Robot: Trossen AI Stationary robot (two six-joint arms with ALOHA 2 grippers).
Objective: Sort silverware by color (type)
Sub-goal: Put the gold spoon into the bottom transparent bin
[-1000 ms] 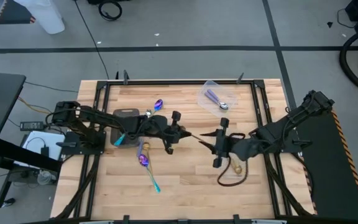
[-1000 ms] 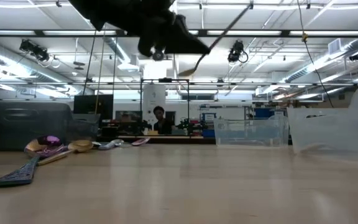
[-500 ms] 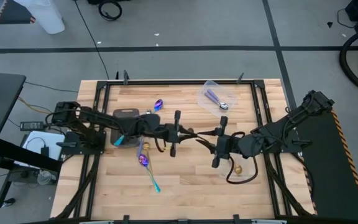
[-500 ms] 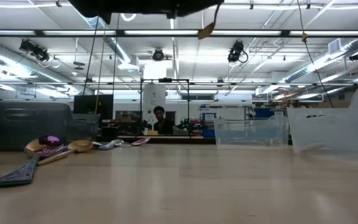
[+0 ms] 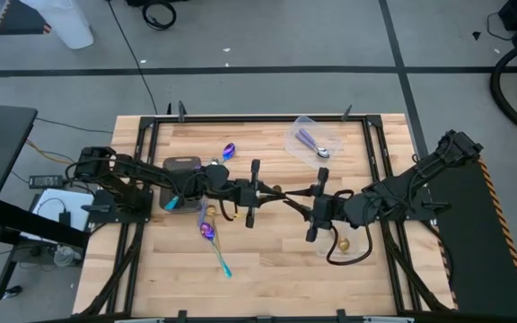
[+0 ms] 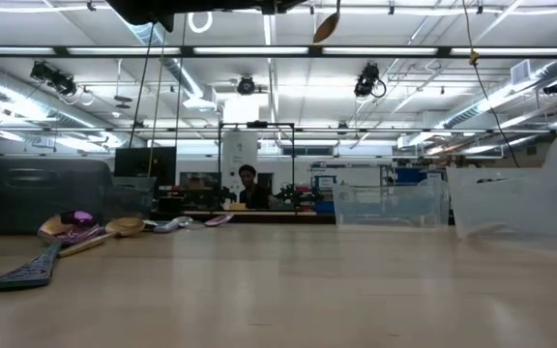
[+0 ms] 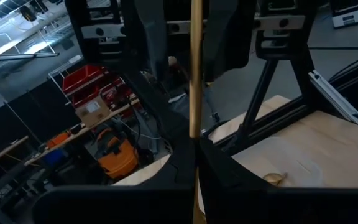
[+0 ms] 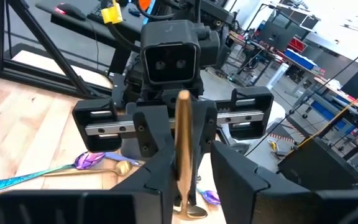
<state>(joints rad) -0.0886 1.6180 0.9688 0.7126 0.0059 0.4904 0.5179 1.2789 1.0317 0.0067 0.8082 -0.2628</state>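
Observation:
A gold spoon point(image 5: 284, 196) hangs upright above the table's middle, between my two grippers. My left gripper point(image 5: 270, 192) is shut on its handle. My right gripper point(image 5: 296, 199) faces it from the right. The right fingers point(image 8: 157, 177) stand on either side of the spoon's handle, with a gap showing on one side. The low view shows only the bowl point(image 6: 325, 27), at the top. More silverware lies at the left: a purple spoon with a teal handle point(image 5: 212, 238), a purple one point(image 5: 229, 151) and one beside the tray point(image 5: 173, 199). My left gripper pinches the gold spoon's handle point(image 7: 196, 127) between its two fingers. The fingers point level toward the table's right and lie across the handle. The spoon stands upright at the fingertips, lifted clear of the table, its bowl end down.
A dark grey tray point(image 5: 183, 165) sits at the left. A clear container point(image 5: 315, 135) at the far right holds a lilac-handled spoon point(image 5: 310, 141). Another clear container point(image 5: 332, 248) near my right arm holds a gold spoon point(image 5: 344, 242). A cable loop point(image 5: 353, 258) lies beside it.
My left gripper has risen and tipped up from slanting downward to level. The gold spoon has swung up with it, from hanging slanted to upright. Its handle now lies between my right gripper's fingers.

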